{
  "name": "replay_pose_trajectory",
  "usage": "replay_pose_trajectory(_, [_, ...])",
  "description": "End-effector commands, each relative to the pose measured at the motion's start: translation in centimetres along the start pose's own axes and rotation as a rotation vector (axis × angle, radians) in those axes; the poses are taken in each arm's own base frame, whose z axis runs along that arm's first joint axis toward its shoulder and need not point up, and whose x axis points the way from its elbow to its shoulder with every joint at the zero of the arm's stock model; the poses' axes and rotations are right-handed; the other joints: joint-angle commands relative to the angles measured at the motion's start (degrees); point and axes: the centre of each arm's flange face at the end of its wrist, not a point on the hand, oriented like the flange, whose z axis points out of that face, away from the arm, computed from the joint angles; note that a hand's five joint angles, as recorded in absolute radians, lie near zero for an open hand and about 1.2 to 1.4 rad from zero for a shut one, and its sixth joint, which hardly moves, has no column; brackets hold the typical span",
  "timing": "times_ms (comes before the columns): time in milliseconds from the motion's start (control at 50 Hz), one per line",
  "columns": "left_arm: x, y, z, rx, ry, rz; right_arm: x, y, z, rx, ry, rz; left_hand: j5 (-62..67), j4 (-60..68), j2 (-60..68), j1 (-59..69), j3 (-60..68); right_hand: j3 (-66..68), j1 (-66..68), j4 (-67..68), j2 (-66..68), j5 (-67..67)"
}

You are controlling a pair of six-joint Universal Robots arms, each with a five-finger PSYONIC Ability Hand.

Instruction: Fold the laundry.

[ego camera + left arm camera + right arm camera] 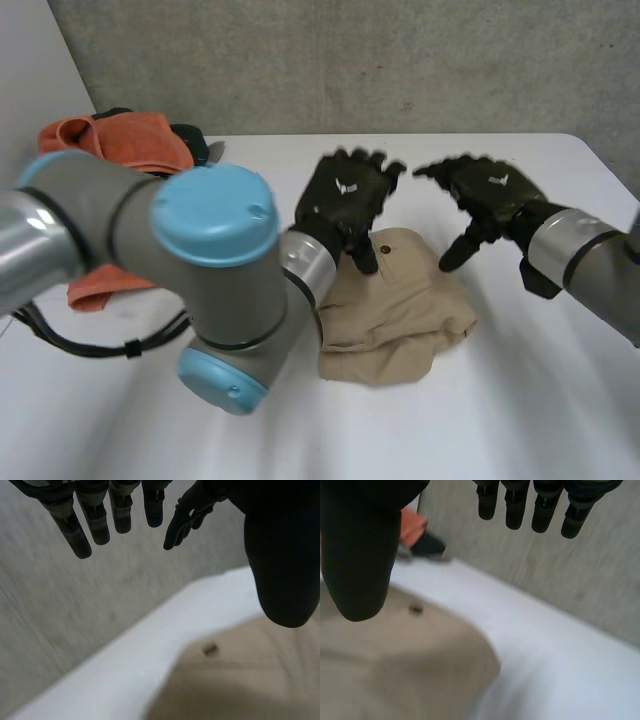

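A tan garment (395,308) lies folded in a bundle on the white table (520,400), a small dark button near its far edge. It sits below my left thumb as the tan garment (250,680) and below my right thumb as the tan garment (395,670). My left hand (345,195) hovers open over the bundle's far left part, its thumb pointing down at the cloth. My right hand (490,195) hangs open just right of the bundle's far edge, holding nothing. Straight fingers (95,522) of the left hand and straight fingers (545,505) of the right hand touch nothing.
An orange cloth (120,150) with a dark item beside it is heaped at the table's far left, seen too as the orange cloth (412,527). My left arm's elbow (215,290) covers the near left. A grey wall rises behind the table.
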Motion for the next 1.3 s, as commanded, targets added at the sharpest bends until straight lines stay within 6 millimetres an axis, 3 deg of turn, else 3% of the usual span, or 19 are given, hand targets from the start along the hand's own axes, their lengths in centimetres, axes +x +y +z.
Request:
replay_pose_trajectory(20, [-0.1, 4.6, 0.3, -0.184, -0.080, -0.018, 0.5, 3.8, 3.2, -0.203, -0.046, 0.034, 2.3, 3.4, 3.2, 4.2, 3.0, -2.0, -2.7, -1.9, -1.9, -2.4])
replay_pose_trajectory(160, [-0.4, 8.7, -1.0, -0.416, -0.075, 0.012, 1.4, 6.3, 4.9, -0.316, -0.035, 0.037, 2.8, 3.9, 3.7, 4.7, 3.5, -2.0, -2.7, -1.9, -1.9, -2.4])
replay_pose_trajectory(280, [-1.5, 8.7, -1.4, -0.462, -0.085, -0.002, 1.8, 6.3, 4.2, -0.338, -0.005, -0.121, 3.8, 4.9, 4.7, 5.7, 4.5, -2.0, -2.7, -1.9, -1.9, -2.4])
replay_pose_trajectory(360, [-2.1, 4.0, -1.9, -0.347, -0.076, -0.022, 2.0, 4.8, 3.5, -0.293, 0.018, -0.207, 3.0, 4.1, 3.9, 4.9, 3.6, -2.0, -2.7, -1.9, -1.9, -2.4])
replay_pose_trajectory(380, [-2.5, 1.8, -2.2, -0.286, -0.072, -0.030, 2.0, 4.1, 3.3, -0.269, 0.028, -0.222, 2.8, 3.9, 3.7, 4.7, 3.5, -2.0, -2.7, -1.9, -1.9, -2.4])
replay_pose_trajectory(420, [-2.7, 0.2, -2.5, -0.235, -0.063, -0.037, 2.0, 1.8, 2.4, -0.185, 0.059, -0.261, 2.3, 3.4, 3.2, 4.2, 3.0, -2.0, -2.7, -1.9, -1.9, -2.4])
replay_pose_trajectory(500, [-3.1, -3.1, -2.9, -0.103, -0.053, -0.043, 1.8, -0.7, 0.7, -0.054, 0.111, -0.308, -1.4, -0.3, -0.5, 0.5, -0.7, -2.0, -2.7, -1.9, -1.9, -2.4])
replay_pose_trajectory(560, [-3.4, -4.8, -3.1, -0.027, -0.049, -0.044, 1.9, -1.2, -0.1, 0.000, 0.147, -0.324, -1.5, -0.5, -0.6, 0.3, -0.9, -2.0, -2.7, -1.9, -1.9, -2.4])
replay_pose_trajectory(640, [-3.8, -6.4, -3.6, 0.038, -0.005, -0.043, 2.2, 0.7, -1.0, -0.028, 0.196, -0.289, -1.4, -0.3, -0.5, 0.5, -0.7, -2.0, -2.7, -1.9, -1.9, -2.4])
replay_pose_trajectory(720, [-4.4, -6.7, -3.7, 0.056, 0.116, -0.049, 1.3, 3.5, -2.0, -0.113, 0.177, -0.174, -1.0, 0.0, -0.1, 0.8, -0.4, -2.0, -2.7, -1.9, -1.9, -2.4])
replay_pose_trajectory(820, [-2.8, -6.7, -5.2, 0.049, 0.358, -0.065, 0.5, 6.5, -3.2, -0.185, 0.126, 0.043, -0.7, 0.4, 0.2, 1.2, -0.1, -2.0, -2.7, -1.9, -1.9, -2.4])
replay_pose_trajectory(880, [-2.2, -6.8, -6.1, 0.047, 0.464, -0.073, -0.2, 7.2, -3.4, -0.185, 0.068, 0.099, -0.5, 0.6, 0.4, 1.3, 0.1, -2.0, -2.7, -1.9, -1.9, -2.4])
replay_pose_trajectory(980, [-2.0, -6.7, -6.4, 0.044, 0.502, -0.081, -0.8, 8.3, -2.2, -0.160, -0.007, 0.138, -0.5, 0.6, 0.4, 1.3, 0.1, -2.0, -2.7, -1.9, -1.9, -2.4])
replay_pose_trajectory(1080, [-1.9, -6.5, -6.6, 0.037, 0.505, -0.083, -0.1, 10.1, -0.2, -0.173, 0.010, 0.141, -0.5, 0.6, 0.4, 1.3, 0.1, -2.0, -2.7, -1.9, -1.9, -2.4])
replay_pose_trajectory(1100, [-1.9, -6.4, -6.6, 0.036, 0.505, -0.084, 0.3, 10.3, 0.3, -0.165, 0.029, 0.134, -0.5, 0.6, 0.4, 1.3, 0.1, 7.1, 6.4, 7.2, 7.1, 6.6])
replay_pose_trajectory(1160, [-1.9, -6.2, -6.6, 0.032, 0.507, -0.086, 1.1, 10.0, 1.1, -0.128, 0.080, 0.108, -0.7, 0.4, 0.2, 1.2, -0.1, 67.9, 67.2, 68.0, 67.9, 67.4])
replay_pose_trajectory(1300, [-1.9, -6.2, -6.6, 0.031, 0.504, -0.087, 4.3, 6.8, 3.1, 0.027, 0.251, 0.032, -0.9, 0.2, 0.0, 1.0, -0.2, 68.0, 67.3, 68.1, 68.1, 67.6])
